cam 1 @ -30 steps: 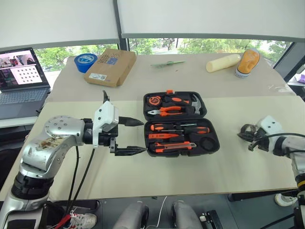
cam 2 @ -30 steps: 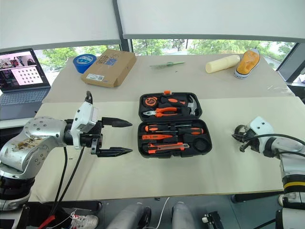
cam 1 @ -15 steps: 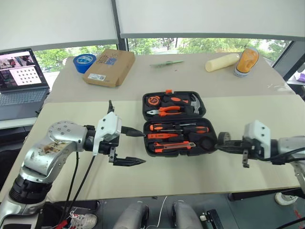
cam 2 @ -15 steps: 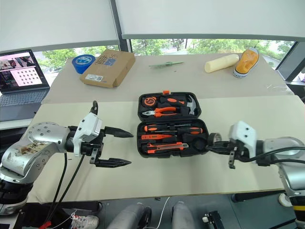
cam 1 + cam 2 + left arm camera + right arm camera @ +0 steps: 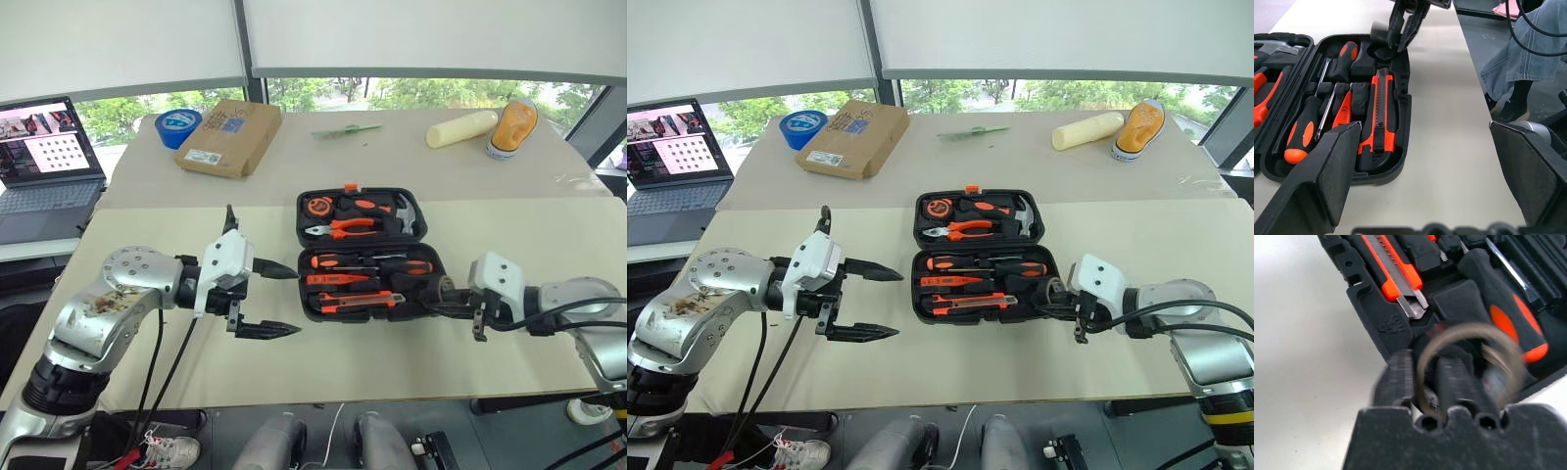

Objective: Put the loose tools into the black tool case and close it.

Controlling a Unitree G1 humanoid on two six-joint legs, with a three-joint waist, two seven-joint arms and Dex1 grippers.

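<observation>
left pincer (image 5: pixel 282 301) agape; right pincer (image 5: pixel 1050 294) around grey tape roll (image 5: pixel 1471 364) over black tool case (image 5: pixel 431 227)

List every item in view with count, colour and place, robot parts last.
tool case: 1, black, open, table centre.
screwdrivers: 2, black-orange, near half of case.
utility knife: 1, black-orange, near edge of case.
pliers: 1, orange-handled, far half of case.
tape roll: 1, grey, at right fingers over case corner.
cardboard box: 1, brown, far left.
blue tape roll: 1, beside box.
laptop: 1, far left.
left gripper: open, left of case.
right gripper: at case's right end.
</observation>
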